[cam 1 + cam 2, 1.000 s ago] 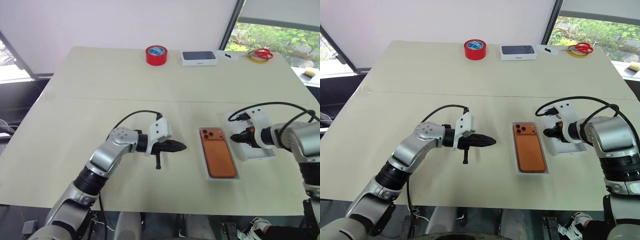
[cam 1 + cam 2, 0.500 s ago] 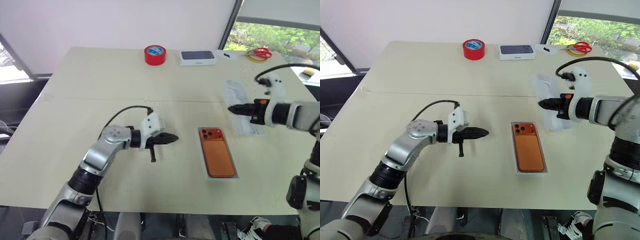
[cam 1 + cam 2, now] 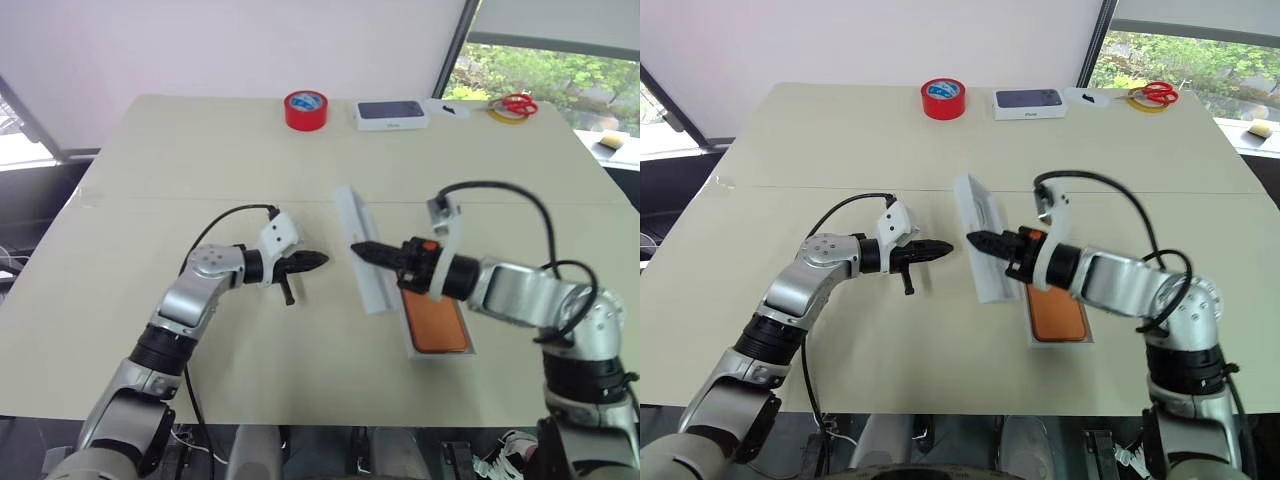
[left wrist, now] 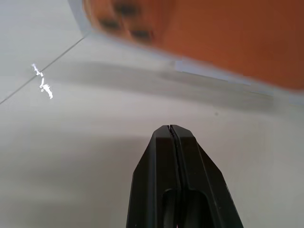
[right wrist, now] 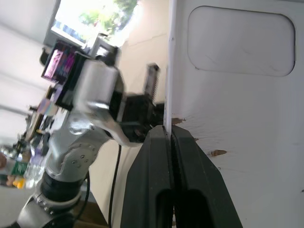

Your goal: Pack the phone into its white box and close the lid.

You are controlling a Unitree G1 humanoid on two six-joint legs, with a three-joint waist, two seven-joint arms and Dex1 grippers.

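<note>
The orange phone [image 3: 438,325] lies back up in its white box [image 3: 412,345] right of the table's middle, with my right forearm crossing over its far end. My right gripper [image 3: 357,249] is shut on an edge of the white lid [image 3: 362,262]. The lid stands tilted on edge just left of the box, and its face [image 5: 237,95] shows a rounded rectangular panel. My left gripper [image 3: 312,260] is shut on nothing, pointing at the lid from a short way to its left. Along its fingers [image 4: 172,142], the left wrist view shows the orange phone [image 4: 228,33] printed on the lid's outer face.
At the table's far edge stand a red tape roll [image 3: 305,109] and a white box printed with a dark phone [image 3: 392,114]. Red scissors [image 3: 517,103] lie on a yellow ring at the far right. Bare tabletop [image 3: 200,170] spreads to the left.
My right gripper has lifted the lid from the table right of the box and swung it left, across the phone. My left gripper has drawn back to the left.
</note>
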